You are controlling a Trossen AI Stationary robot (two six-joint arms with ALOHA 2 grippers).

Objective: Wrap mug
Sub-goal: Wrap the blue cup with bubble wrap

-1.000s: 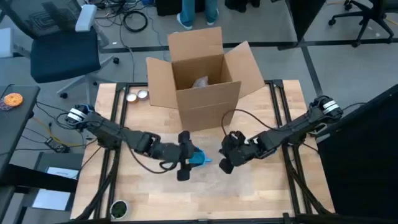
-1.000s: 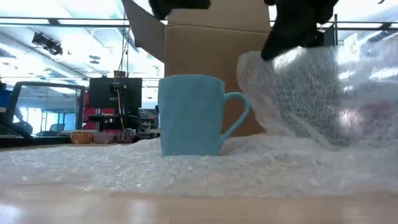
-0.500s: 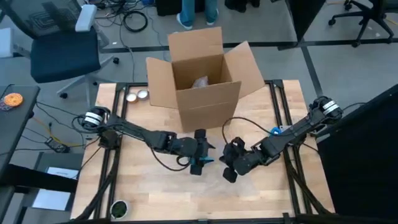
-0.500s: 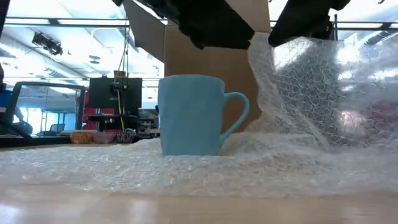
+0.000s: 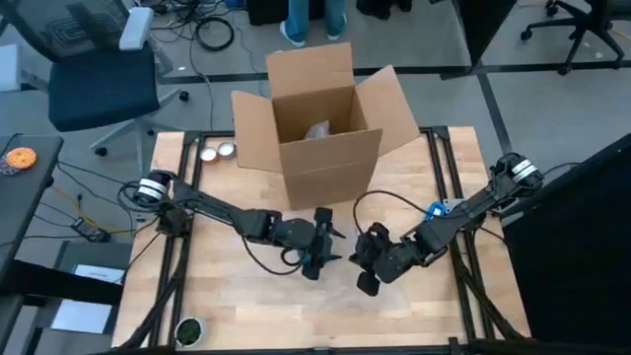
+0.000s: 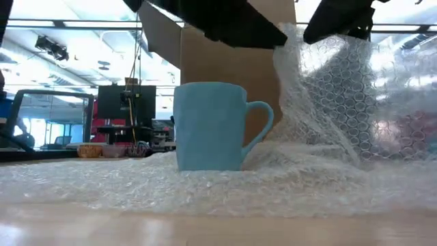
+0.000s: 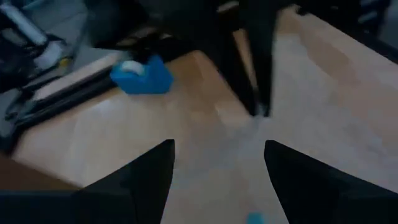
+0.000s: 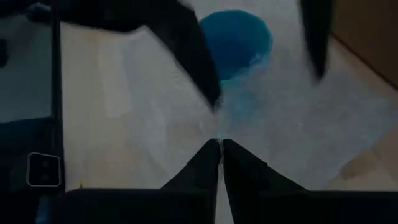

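Both dark arms reach inward from the table's outer edges, meeting near its middle. The left hand [image 5: 317, 247] sits at the end of a long, low, nearly straight arm, its two fingers [image 7: 143, 180] spread apart. The right hand [image 5: 367, 268] faces it from close by, elbow bent, fingers [image 8: 208, 163] pressed together.

The mug [image 6: 209, 126] stood upright on a sheet of bubble wrap [image 6: 205, 186] spread over the table [image 5: 237, 301]. Behind it stood an open cardboard box [image 5: 320, 118]. The left gripper [image 5: 317, 247] hung over the mug; the right gripper [image 5: 370, 261] was just beside it to the right, with the wrap's edge raised there.
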